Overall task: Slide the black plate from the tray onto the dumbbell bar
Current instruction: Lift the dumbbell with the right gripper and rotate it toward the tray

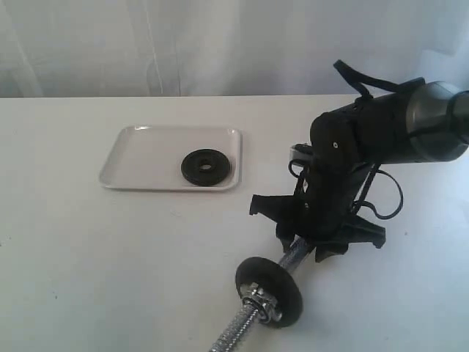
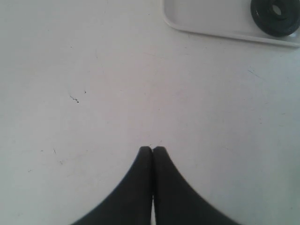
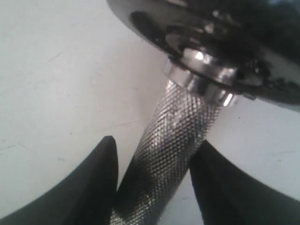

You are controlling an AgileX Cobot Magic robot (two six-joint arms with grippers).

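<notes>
Starting far left with the left tool (image 2: pixel 152 152): pinched fully shut, fingertips (image 2: pixel 143 161) pressed together, gripping nothing, hovering over bare white bench (image 2: pixel 93 93); moving right to the tray (image 1: pixel 146 158), flat on the bench, left of centre; spotting the black plate (image 1: pixel 193 169) lying flat inside it, tucked toward the right-hand end near the front rim, with centre hole facing up, touched by neither tool; catching the same plate in the left wrist view too, at the edge of frame, well apart from the shut fingertips; further right and nearer the camera, onto the dumbbell bar (image 1: pixel 291 257): running slantwise from the threaded end (image 1: pixel 233 331) at the bottom edge up into the right tool (image 1: pixel 300 248); carrying a fitted black disc (image 1: pixel 287 290) with a chrome collar nut (image 1: pixel 262 302) on the threaded side; well apart from the tray; finishing at the right tool: reaching down over the bar, fingers (image 3: pixel 93 187) set either side of the knurled grip (image 3: pixel 173 126), just beside the disc; seemingly against the metal on one side, with a thin sliver of bench showing on the other; impossible to tell whether clamped or merely straddling.
</notes>
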